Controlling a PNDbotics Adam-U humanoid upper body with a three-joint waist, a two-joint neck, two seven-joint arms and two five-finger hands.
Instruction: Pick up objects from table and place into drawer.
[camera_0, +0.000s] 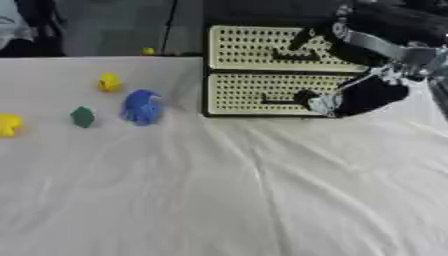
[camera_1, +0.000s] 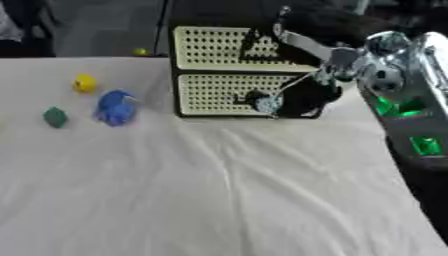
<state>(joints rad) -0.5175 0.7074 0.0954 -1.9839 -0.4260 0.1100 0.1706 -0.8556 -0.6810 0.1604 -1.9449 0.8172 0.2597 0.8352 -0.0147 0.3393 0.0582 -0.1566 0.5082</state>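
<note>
A cream perforated drawer unit (camera_0: 262, 75) with two shut drawers stands at the back of the table. My right hand (camera_0: 317, 101) reaches in from the upper right and sits at the right end of the lower drawer's dark handle (camera_0: 278, 102). On the left of the white cloth lie a blue toy (camera_0: 141, 106), a small yellow toy (camera_0: 108, 82), a dark green piece (camera_0: 82, 117) and another yellow piece (camera_0: 8, 124) at the left edge. My left hand shows in no view.
White wrinkled cloth (camera_0: 245, 190) covers the table in front of the drawers. A tiny yellow ball (camera_0: 148, 51) lies beyond the table's far edge. My right arm (camera_1: 394, 75) with its green lights fills the right side of the right eye view.
</note>
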